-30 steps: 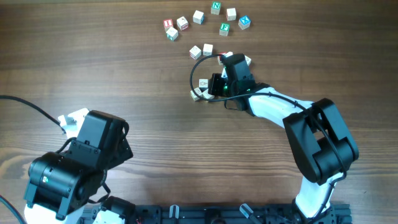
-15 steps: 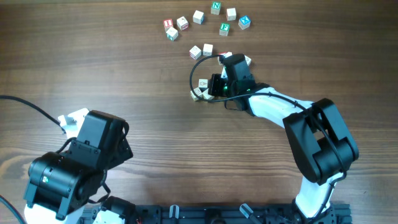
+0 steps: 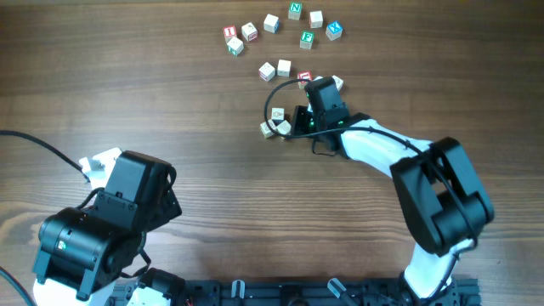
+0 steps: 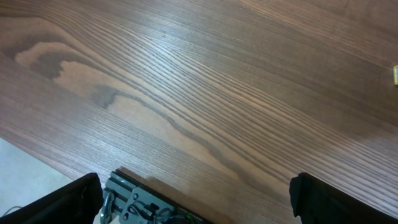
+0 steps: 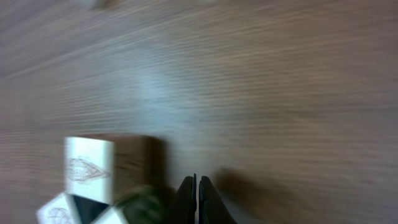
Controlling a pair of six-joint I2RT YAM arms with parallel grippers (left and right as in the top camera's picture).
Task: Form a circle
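The alphabet cubes (image 3: 280, 34) lie scattered, no ring yet, across the upper middle of the tabletop (image 3: 170, 102), and my right claw (image 5: 198, 199), fingers together and empty, stands beside three cubes set close together, apparently drawing away from them; next I should back away and leave them where they are.

- Cubes (image 3: 294, 11): small pale wood blocks w/ red, green or blue letters, all flat on my table, no closed ring.
- Far group: eight cubes in a loose arc at top centre, red "I" at left end, blue one at right end.
- Two more (image 3: 275, 69) sit side by side just below the arc.
- Three lie close together (image 3: 274, 123), lower left of the rest.
- Wrist view: pale cubes (image 5: 90, 168) touching, bottom left, blurred.
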